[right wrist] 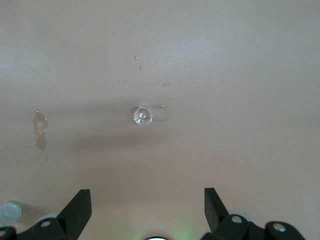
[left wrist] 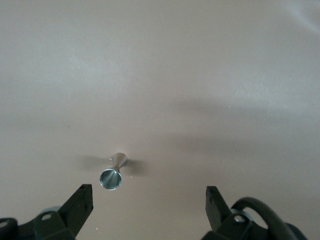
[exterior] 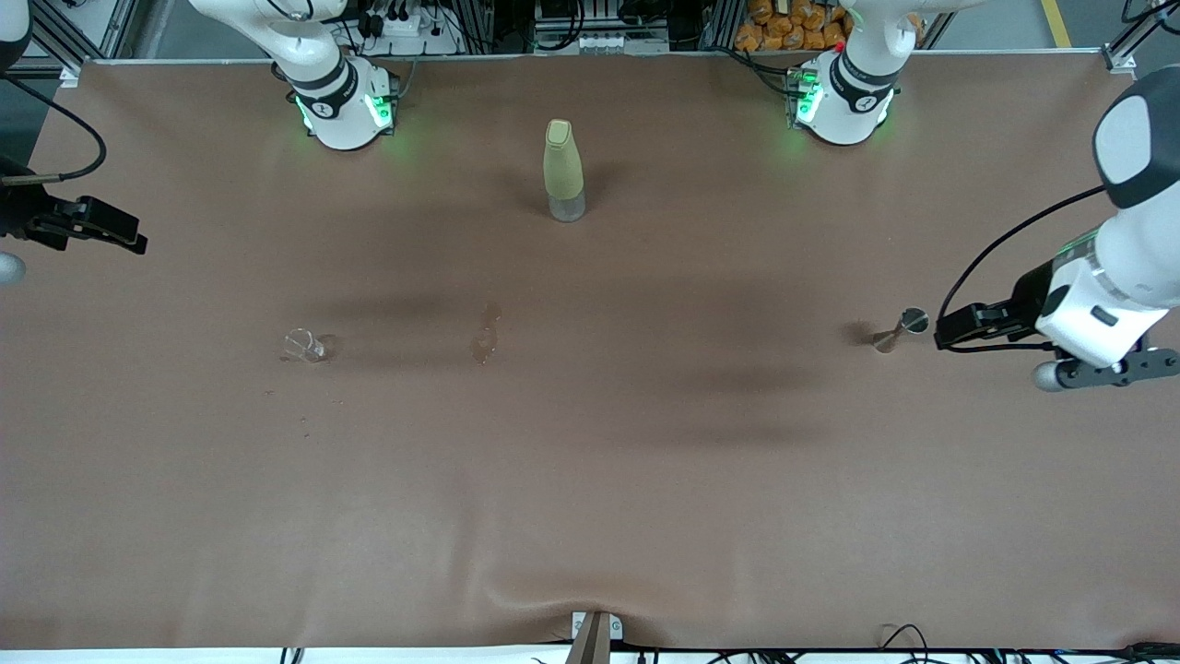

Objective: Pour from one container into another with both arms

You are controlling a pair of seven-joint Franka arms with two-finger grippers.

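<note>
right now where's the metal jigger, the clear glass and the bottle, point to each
metal jigger [exterior: 899,330], front view, on its narrow waist
clear glass [exterior: 305,346], front view, on its transparent wall
bottle [exterior: 563,169], front view, on its olive-green body

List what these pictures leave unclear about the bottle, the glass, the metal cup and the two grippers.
- Bottle: front view only; its sleeve hides any contents.
- Clear glass: too small and transparent in the front view, and seen from above in the right wrist view, to tell if it holds liquid.
- Metal jigger: interior too small to read.
- Right gripper: partly cut off by the front view's edge.
- Left gripper: fingertips only.
</note>
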